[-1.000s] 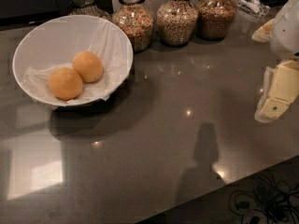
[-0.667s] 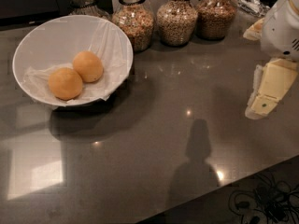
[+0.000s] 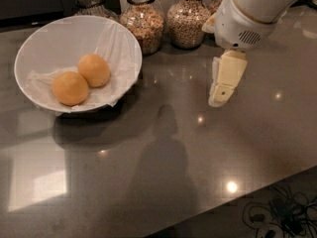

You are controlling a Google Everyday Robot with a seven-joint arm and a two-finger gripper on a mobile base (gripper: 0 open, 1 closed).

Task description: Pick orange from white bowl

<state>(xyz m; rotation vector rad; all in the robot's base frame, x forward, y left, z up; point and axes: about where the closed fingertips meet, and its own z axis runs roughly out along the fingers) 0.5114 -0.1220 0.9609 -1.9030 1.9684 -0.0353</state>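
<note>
The white bowl (image 3: 118, 39) stands at the left of the dark counter, lined with crumpled white paper. Two fruits lie in it, touching. One orange (image 3: 94, 69) is to the right and farther back. Its twin (image 3: 70, 88) lies front left. My gripper (image 3: 221, 92) hangs from the white arm at the right of the view, pointing down above the counter. It is well to the right of the bowl, apart from it and holding nothing.
Several glass jars of grains (image 3: 143, 19) stand in a row along the back edge, just behind the bowl and the arm. The counter's front edge runs diagonally at the lower right, with cables (image 3: 277, 212) on the floor beyond it.
My gripper has moved left across the counter toward the bowl. The bowl and both fruits have not moved.
</note>
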